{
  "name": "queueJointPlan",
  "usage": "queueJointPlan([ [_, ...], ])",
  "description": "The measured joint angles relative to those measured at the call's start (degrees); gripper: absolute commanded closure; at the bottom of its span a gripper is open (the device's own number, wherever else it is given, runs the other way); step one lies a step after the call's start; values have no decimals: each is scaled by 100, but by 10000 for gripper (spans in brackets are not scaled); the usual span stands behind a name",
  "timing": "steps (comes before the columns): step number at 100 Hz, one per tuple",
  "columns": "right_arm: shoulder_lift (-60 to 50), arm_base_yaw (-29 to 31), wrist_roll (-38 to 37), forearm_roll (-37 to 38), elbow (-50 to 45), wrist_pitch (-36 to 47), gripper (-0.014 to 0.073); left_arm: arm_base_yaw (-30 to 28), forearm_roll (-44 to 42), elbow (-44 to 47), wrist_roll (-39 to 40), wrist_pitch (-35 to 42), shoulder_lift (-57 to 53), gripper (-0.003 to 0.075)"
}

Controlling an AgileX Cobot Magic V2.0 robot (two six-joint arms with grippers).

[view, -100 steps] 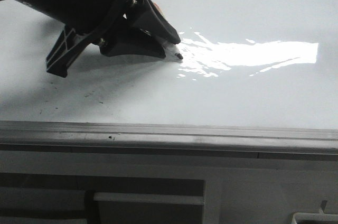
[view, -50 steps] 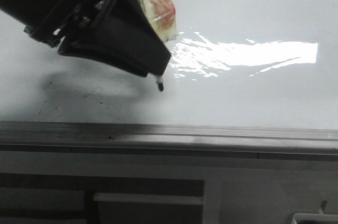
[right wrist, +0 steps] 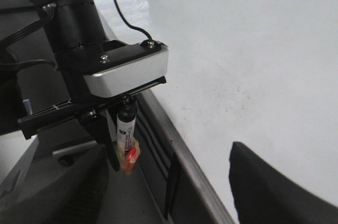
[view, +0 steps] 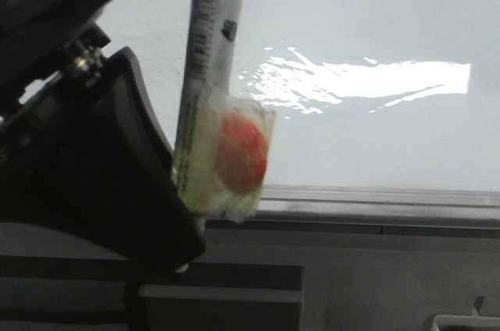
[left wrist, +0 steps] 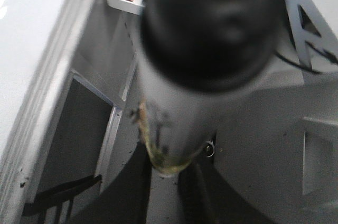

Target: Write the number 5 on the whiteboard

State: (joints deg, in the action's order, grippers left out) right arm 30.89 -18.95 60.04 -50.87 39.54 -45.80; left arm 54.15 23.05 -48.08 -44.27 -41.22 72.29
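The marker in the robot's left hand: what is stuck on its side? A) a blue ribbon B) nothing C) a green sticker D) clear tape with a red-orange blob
D: the front view shows the marker in the left hand with clear tape and a red-orange blob on it.

Front faces whiteboard [view: 375, 26]; wrists close

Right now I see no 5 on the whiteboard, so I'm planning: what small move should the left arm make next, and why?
Probably carry the marker forward over the whiteboard and lower its tip. The left tool grips it short of the frame edge, and the board shows no strokes.
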Motion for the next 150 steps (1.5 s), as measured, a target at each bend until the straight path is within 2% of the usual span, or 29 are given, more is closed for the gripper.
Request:
queueJointPlan([
  [20,564,-569,446,-2,29,-49,153,718,-1111,-195,-16,-37,0,741],
  [40,949,-1161,909,39,29,8,153,787,-1702,-308,-25,-47,0,741],
  [67,1458,-1564,969,111,242,325,153,787,-2494,-311,-25,-49,0,740],
  [105,2029,-2371,999,133,490,412,153,787,-2632,-311,67,-37,0,740],
  [150,2439,-2725,939,276,504,751,153,742,-2756,-379,129,-585,123,740],
])
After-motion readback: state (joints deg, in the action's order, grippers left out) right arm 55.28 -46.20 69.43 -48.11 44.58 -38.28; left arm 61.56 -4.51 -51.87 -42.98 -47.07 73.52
